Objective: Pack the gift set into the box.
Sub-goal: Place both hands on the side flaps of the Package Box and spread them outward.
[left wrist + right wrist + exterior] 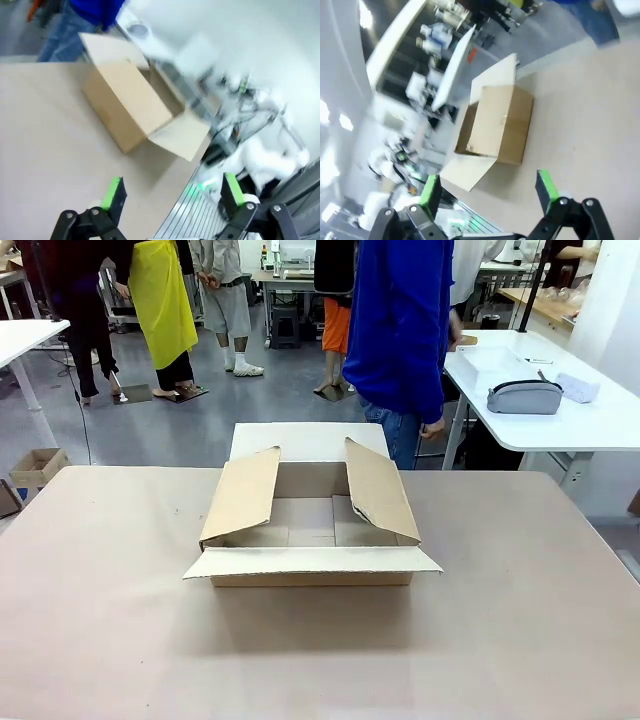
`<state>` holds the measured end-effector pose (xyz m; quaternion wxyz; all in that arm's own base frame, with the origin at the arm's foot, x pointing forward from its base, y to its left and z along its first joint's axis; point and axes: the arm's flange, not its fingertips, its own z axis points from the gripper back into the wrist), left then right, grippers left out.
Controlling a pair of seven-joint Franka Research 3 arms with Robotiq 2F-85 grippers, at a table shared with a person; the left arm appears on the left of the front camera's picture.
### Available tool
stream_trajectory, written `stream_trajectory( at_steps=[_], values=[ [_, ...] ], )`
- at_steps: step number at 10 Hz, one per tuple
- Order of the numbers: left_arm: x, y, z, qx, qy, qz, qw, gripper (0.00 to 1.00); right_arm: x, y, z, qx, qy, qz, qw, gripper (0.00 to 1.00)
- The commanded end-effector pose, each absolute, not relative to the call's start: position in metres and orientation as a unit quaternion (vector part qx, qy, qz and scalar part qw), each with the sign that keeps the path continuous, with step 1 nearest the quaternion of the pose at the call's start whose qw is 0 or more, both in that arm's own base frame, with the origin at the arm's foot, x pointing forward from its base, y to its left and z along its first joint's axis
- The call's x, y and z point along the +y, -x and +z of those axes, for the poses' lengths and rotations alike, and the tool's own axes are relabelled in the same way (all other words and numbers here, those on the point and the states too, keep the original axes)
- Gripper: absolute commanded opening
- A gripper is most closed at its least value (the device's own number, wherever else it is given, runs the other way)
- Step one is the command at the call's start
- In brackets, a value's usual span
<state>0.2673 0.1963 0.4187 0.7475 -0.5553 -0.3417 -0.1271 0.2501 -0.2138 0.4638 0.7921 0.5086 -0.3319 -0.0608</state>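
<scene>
You have the box (310, 525) in the middle of the tabletop (100, 620), opened up with its bare cardboard floor showing. The flap on the robot's side of the box lies flat outward. The left and right flaps stand tilted up over the opening, and the far flap lies back toward the person (400, 330), who stands just beyond the box in a blue top.

The gift set is not in the box. Beyond the box and to its right, well apart from it, a white side table (600, 430) carries the pieces. The grey-and-black pouch (525, 397) lies nearest the box, the white case (577, 387) is just beside it on the side away from the box, and the white basket (490, 362) sits farther back. The person's hand (432, 427) hangs between the box and that side table.

Your left gripper (172, 189) hangs above the tabletop, off to one side of the box (131, 105), with its jaws spread wide and the green pads (113, 192) far apart. Your right gripper (487, 189) is likewise off to the side of the box (497, 125), with its jaws wide open and pads (546, 184) far apart. Both wrist views are blurred, so you cannot make out finer detail of the box there
</scene>
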Motion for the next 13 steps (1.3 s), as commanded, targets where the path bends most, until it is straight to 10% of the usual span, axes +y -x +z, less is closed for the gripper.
stream_trajectory(
  at_steps=[1,8,13],
  values=[
    [0.194,-0.301,0.398,-0.36,0.588,-0.044,0.723,1.0,-0.219,-0.273,0.406,-0.314,-0.534,-0.118,0.776,1.0],
    [0.21,-0.273,0.392,-0.338,0.584,-0.063,0.736,1.0,-0.209,-0.255,0.469,-0.319,-0.51,-0.065,0.796,1.0],
    [-0.021,-0.326,0.503,-0.169,0.352,-0.254,0.885,1.0,0.042,-0.323,0.516,-0.288,-0.271,0.293,0.87,1.0]
  ],
)
